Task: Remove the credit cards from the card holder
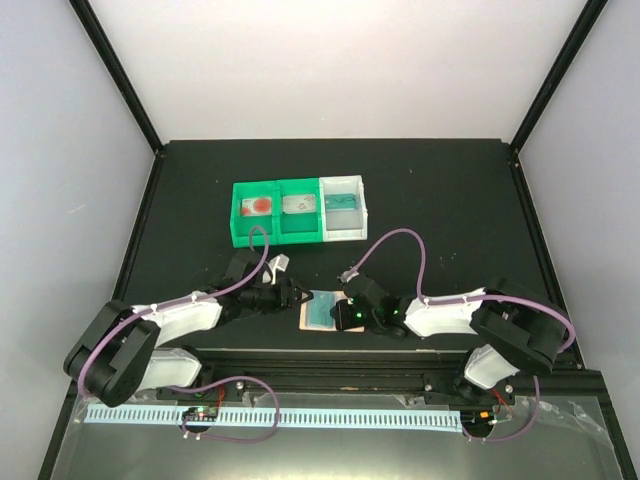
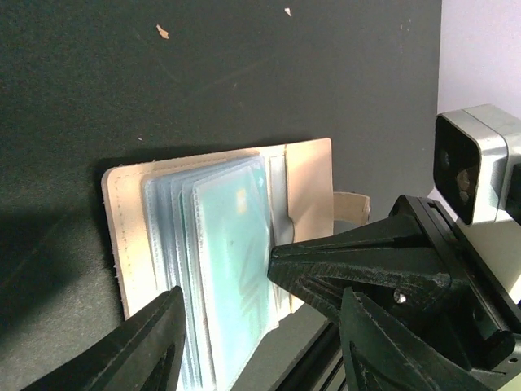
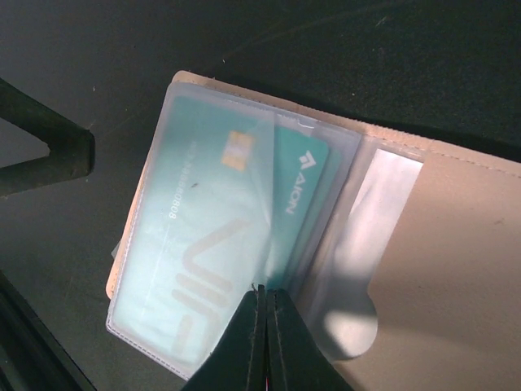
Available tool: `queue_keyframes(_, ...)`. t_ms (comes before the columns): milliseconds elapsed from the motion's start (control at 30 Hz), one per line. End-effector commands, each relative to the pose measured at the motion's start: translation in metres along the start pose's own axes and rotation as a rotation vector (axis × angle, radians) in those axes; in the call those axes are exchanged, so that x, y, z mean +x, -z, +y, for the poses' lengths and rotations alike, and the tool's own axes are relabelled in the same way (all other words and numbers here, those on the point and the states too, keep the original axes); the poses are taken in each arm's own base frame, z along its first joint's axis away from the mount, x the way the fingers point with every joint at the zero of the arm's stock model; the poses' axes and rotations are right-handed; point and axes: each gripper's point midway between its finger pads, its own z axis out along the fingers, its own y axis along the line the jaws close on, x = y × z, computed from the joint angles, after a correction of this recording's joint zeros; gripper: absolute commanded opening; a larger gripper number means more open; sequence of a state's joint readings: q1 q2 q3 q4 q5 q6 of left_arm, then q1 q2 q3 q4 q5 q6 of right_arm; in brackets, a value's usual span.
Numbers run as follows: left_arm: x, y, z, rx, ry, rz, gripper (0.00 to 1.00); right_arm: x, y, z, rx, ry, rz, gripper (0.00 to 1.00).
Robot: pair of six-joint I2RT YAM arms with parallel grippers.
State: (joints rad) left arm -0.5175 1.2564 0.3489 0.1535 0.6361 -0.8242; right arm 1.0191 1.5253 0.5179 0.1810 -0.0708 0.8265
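At left, left gripper (image 1: 297, 297): the fingers are held apart, set low at one end of the card holder (image 3: 456, 269). The stance is judged to be a reaching one, so that a card can be gripped and pulled out.
Bin tray (image 1: 240, 215): it is set at the back of the table (image 1: 450, 200), well apart from the holder, and is judged to be the place meant for what is taken out.
Card holder: it is laid open and flat near the front edge of the table, between the two grippers. The tan flap is folded back so that the clear sleeves (image 3: 342, 155) are exposed.
Credit cards (image 3: 195, 236): the teal cards are lodged in the stacked sleeves inside the holder. One with a chip is turned upward, and another, marked AION, is seen behind it. None is judged to be out yet.
Right gripper (image 3: 262, 297): the fingers are pressed together, with the tip placed at the near edge of the sleeve stack. This is judged to be a hold meant to keep the holder still while a card is drawn by the left gripper.
Hidden, left: contact between the left fingers and the holder cannot be told, as the finger roots are cut off by the frame.
Hidden, back: the tray's contents are too small to be named. Something teal is made out in the white compartment.
Hidden, centre: the number of cards cannot be counted, because the frosted sleeves overlap.
Hidden, right: whether a card edge or only a sleeve is nipped cannot be told, since the spot is covered by the closed fingers.
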Motion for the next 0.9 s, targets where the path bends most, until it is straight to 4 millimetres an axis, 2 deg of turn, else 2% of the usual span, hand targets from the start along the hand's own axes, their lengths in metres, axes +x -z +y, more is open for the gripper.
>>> queue_keyframes(0, -0.001, -0.003, -0.014, 0.061, -0.020, 0.001, 0.54, 0.009, -0.004, -0.013, 0.034, -0.013, 0.020, 0.01)
queue_keyframes(100, -0.002, -0.003, -0.024, 0.107, -0.028, 0.000, 0.55, 0.010, -0.004, -0.017, 0.044, -0.017, 0.014, 0.01)
queue_keyframes(533, 0.003, -0.019, -0.024, 0.152, 0.028, 0.048, 0.57, 0.014, -0.003, -0.020, 0.037, -0.014, 0.009, 0.01)
queue_keyframes(867, 0.006, -0.023, -0.021, 0.110, 0.023, 0.060, 0.46, 0.012, -0.002, -0.019, 0.029, -0.005, 0.001, 0.01)
